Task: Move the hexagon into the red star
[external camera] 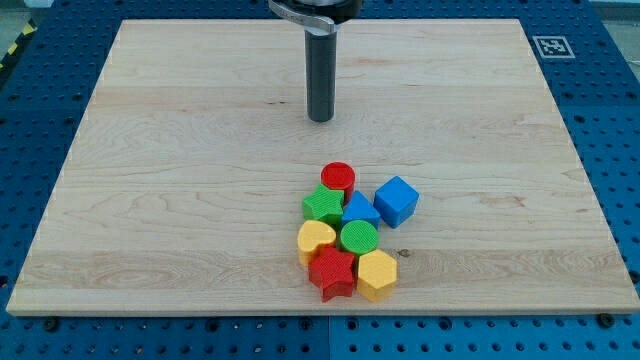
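The yellow hexagon (377,274) sits at the lower right of a tight cluster, touching the red star (333,273) on its left. Above them are a yellow heart (316,239) and a green cylinder (358,237). Higher up are a green star (323,204), a blue triangle (360,210), a red cylinder (338,178) and a blue cube (396,200). My tip (320,119) is above the cluster toward the view's top, well apart from every block, roughly above the red cylinder.
The wooden board (150,200) lies on a blue perforated table. A black-and-white marker tag (553,46) is at the board's top right corner. The cluster lies near the board's bottom edge.
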You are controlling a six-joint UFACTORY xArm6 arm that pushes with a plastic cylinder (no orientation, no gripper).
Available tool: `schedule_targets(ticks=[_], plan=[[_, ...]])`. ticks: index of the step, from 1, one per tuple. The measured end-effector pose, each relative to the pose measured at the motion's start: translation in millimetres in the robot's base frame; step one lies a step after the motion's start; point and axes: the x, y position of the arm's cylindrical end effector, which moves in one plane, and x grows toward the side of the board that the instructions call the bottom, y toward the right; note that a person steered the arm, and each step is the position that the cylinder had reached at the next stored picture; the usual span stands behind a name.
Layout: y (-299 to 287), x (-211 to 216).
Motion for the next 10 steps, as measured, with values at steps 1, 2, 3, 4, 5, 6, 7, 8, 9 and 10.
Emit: schedule_targets(ticks=[1,2,3,4,5,6,7,8,9,10], plan=[[0,0],[40,8],[111,56],[182,122],[222,189],[204,235],[196,235],[132,235],[65,235],[22,235]])
